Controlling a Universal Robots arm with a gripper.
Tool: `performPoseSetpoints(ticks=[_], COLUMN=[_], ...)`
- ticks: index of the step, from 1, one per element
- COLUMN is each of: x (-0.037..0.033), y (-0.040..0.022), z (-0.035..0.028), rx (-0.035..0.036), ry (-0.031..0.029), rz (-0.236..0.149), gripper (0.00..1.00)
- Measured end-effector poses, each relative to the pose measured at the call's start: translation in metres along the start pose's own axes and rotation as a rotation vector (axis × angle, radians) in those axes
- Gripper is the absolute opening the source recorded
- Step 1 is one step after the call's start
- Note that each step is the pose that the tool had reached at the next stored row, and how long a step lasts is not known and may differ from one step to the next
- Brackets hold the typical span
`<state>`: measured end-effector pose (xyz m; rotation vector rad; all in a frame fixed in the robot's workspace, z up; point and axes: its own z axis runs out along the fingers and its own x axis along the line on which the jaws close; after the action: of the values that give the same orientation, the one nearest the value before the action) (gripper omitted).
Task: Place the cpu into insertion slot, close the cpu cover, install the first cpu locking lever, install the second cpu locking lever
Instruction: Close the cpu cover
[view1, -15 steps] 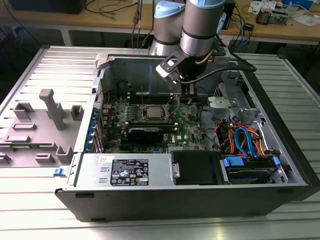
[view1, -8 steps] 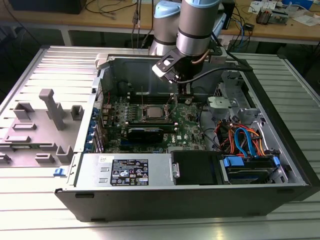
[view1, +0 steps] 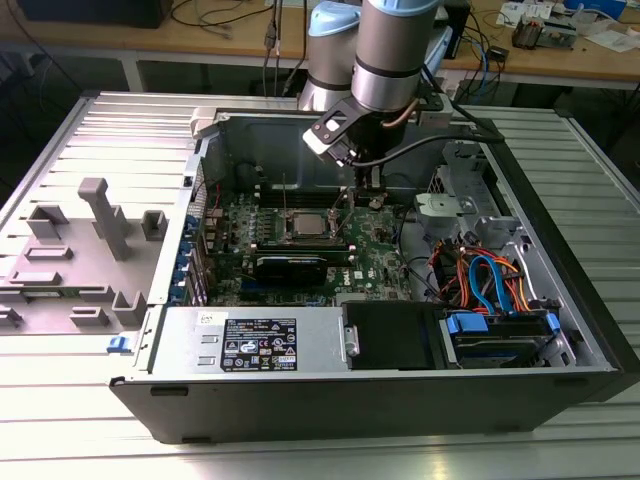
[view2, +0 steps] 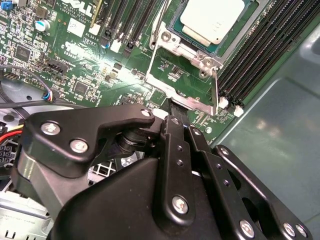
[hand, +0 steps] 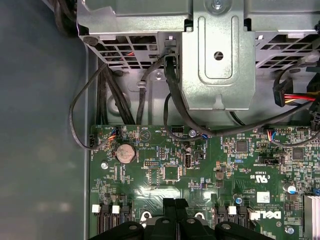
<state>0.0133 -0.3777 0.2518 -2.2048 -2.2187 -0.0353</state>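
The cpu (view2: 212, 20), a silvery square chip, lies flat in the insertion slot (view2: 172, 87) on the green motherboard, also seen in the exterior view (view1: 305, 225). The cpu cover (view2: 201, 59), a thin metal frame, stands open beside the chip. One locking lever (view2: 215, 92) stands upright at the socket's corner, and a second wire lever (view2: 159, 32) rises along the other side. My gripper (view2: 173, 107) hovers just beside the socket's edge, to the exterior view's right of it (view1: 370, 195). Its fingers (hand: 170, 210) are shut together with nothing between them.
Long black memory slots (view2: 280, 45) flank the socket on both sides. A black card (view1: 290, 265) sits in front of it. A metal drive cage (hand: 215, 55) and cables (view1: 480, 275) fill the case at the exterior view's right. A grey fixture (view1: 90, 240) stands outside the case.
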Motion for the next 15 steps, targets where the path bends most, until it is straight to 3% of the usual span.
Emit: performPoseSetpoints(ticks=[15], x=[0.0001], y=[-0.0102], z=[0.0001], rx=[0.0], ry=[0.0005], rz=[0.0], gripper=[0.11])
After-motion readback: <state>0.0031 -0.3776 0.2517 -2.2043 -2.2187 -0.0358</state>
